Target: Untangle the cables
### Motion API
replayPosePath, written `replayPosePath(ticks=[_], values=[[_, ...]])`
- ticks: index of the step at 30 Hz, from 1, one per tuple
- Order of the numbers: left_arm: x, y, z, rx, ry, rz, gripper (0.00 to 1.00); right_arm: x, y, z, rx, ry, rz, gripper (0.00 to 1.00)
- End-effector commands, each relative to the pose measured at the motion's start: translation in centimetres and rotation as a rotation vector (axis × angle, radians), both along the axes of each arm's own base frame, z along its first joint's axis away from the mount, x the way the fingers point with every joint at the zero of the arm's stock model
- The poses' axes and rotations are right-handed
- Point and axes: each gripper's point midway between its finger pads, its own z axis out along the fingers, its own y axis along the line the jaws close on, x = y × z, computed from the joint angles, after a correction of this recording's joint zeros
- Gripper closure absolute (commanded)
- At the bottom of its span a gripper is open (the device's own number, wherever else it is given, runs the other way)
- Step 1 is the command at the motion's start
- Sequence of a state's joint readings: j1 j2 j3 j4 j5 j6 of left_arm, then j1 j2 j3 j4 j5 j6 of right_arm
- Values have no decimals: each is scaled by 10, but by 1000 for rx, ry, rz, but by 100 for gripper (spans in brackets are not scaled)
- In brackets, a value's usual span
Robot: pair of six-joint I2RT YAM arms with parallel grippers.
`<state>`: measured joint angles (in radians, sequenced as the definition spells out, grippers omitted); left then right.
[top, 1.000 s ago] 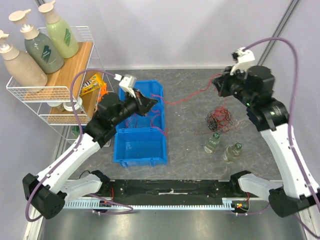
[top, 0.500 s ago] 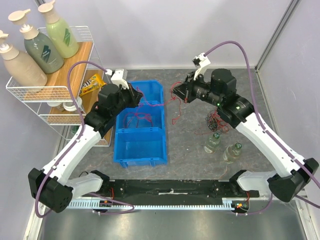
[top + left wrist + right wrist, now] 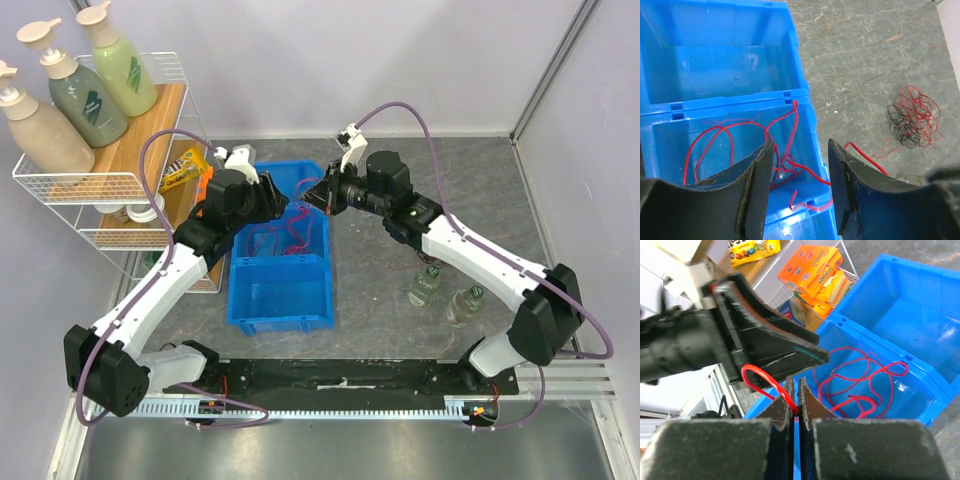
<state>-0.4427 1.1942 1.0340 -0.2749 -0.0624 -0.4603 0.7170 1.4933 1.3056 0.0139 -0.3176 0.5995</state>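
The right end effector (image 3: 795, 385) is clenched on a red cable (image 3: 757, 374), whose short loop stands up just left of the pinch in the right wrist view. From there the strand drops into the blue bin (image 3: 280, 290) and curls across the floor of its middle compartment in the top view. Its run goes down and to the left, away from the pinch.

The left end effector (image 3: 801, 145) hangs over that same compartment, just to the left of the right one in the top view. Its fingers are spread with nothing between them, so it is released. The loose red curls lie directly below its gap.

The coming move probably turns on the right arm letting the strand fall here. The remaining tangle (image 3: 914, 116) of red and black wire sits on the table (image 3: 865, 60), well apart at the right of the left wrist view. It lies on the right arm's side.

A second earlier the right end effector was at the upper right of the top view with the strand stretched across the table to the left one, which appeared clamped on it. Since then the right arm has swung over to the bin, the left fingers have parted and the strand has gone slack.
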Motion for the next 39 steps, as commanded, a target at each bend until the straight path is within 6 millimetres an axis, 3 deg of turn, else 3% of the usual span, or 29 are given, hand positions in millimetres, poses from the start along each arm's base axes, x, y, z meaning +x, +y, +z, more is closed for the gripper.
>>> replayPosePath(ticks=[1, 4, 9, 13, 14, 15, 17, 20, 24, 27, 31, 34, 35, 38, 39], values=[[-18, -8, 45, -82, -81, -83, 46, 14, 13, -4, 90, 8, -21, 100], [-37, -16, 73, -128, -150, -171, 46, 18, 23, -23, 86, 51, -8, 100], [-69, -18, 134, -202, -306, -272, 47, 12, 62, -57, 39, 114, 83, 100], [-99, -31, 184, -310, -428, -405, 47, 18, 82, -113, -100, 210, 84, 100], [-107, -35, 193, -337, -448, -445, 47, 17, 79, -128, -172, 242, 83, 98], [-112, -38, 200, -354, -469, -475, 47, 19, 75, -142, -240, 254, 70, 90], [-117, -44, 206, -378, -482, -520, 46, 30, 57, -143, -329, 209, -11, 66], [-117, -53, 207, -390, -463, -567, 46, 36, 20, -132, -444, 139, -106, 40], [-128, -75, 208, -417, -450, -684, 46, 30, -39, -127, -512, 132, -131, 33], [-133, -96, 198, -412, -425, -743, 46, 26, -84, -109, -492, 101, -171, 30], [-130, -128, 176, -408, -366, -791, 46, 43, -186, -101, -495, 128, -462, 22], [-130, -162, 145, -363, -301, -829, 47, 57, -289, -129, -574, 248, -831, 20], [-128, -172, 134, -339, -279, -838, 47, 56, -312, -141, -593, 301, -899, 21], [-113, -198, 84, -220, -160, -824, 47, 51, -359, -175, -579, 432, -981, 23], [-106, -205, 68, -184, -118, -818, 48, 50, -364, -182, -574, 457, -979, 25]])
